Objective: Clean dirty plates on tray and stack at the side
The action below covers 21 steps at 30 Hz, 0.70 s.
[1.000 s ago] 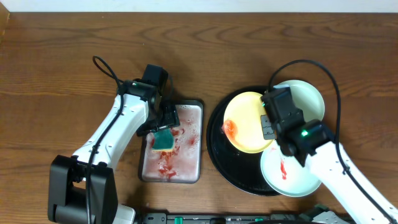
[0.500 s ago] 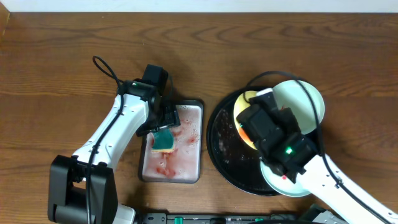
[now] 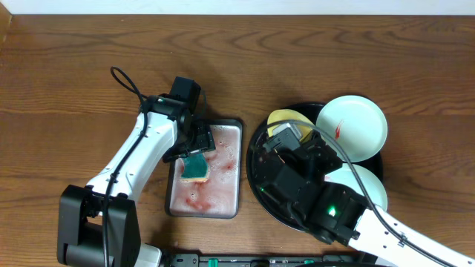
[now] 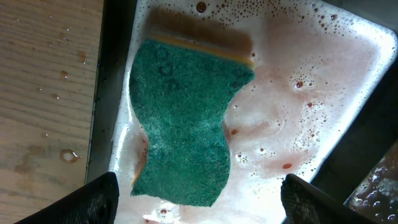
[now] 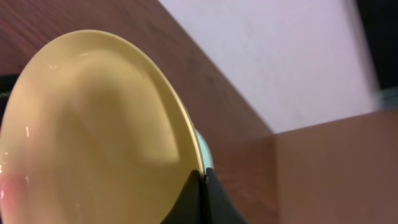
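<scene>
Yellow plate (image 5: 93, 124) now lifted off the tray (image 3: 256, 148), tipped, pinched in right fingers (image 5: 198, 202), ready for wiping; left fingers (image 4: 93, 199) wide over sponge (image 4: 186, 124).

Yellow plate (image 3: 281, 118) mostly hidden under right arm (image 3: 298, 179).

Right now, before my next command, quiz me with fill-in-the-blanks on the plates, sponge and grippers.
1. The right gripper is shut on the rim of a shallow round plate coloured pale ___.
2. The left gripper, jaws ___, hangs over the teal sponge in the foamy rectangular dark-rimmed tray.
3. The mint-white round plate at the far-right edge of the large round black tray carries a ___ smear.
Missing words: yellow; open; red.
</scene>
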### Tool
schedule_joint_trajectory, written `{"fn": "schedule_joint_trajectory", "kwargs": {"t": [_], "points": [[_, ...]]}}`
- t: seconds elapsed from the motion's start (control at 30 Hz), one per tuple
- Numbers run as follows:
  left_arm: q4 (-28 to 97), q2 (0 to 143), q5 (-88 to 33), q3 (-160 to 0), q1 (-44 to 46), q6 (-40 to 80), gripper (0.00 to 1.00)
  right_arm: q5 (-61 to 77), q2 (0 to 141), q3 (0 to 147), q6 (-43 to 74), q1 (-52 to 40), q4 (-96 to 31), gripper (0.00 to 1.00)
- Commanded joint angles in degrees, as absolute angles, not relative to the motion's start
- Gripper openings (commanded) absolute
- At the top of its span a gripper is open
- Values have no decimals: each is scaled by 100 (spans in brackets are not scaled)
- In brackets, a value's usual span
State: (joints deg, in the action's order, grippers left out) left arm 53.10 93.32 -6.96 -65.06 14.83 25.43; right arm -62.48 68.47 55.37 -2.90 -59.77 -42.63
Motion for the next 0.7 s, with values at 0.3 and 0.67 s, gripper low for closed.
{"fn": "schedule_joint_trajectory", "kwargs": {"t": [0.3, 0.67], "points": [[5325, 9323, -687, -6514, 1468, 2510, 84, -7052, 6766, 5666, -760, -6270, -4261, 1], [5325, 9323, -687, -6514, 1468, 2510, 84, -7057, 6766, 5666, -760, -6267, -4263, 1]]}}
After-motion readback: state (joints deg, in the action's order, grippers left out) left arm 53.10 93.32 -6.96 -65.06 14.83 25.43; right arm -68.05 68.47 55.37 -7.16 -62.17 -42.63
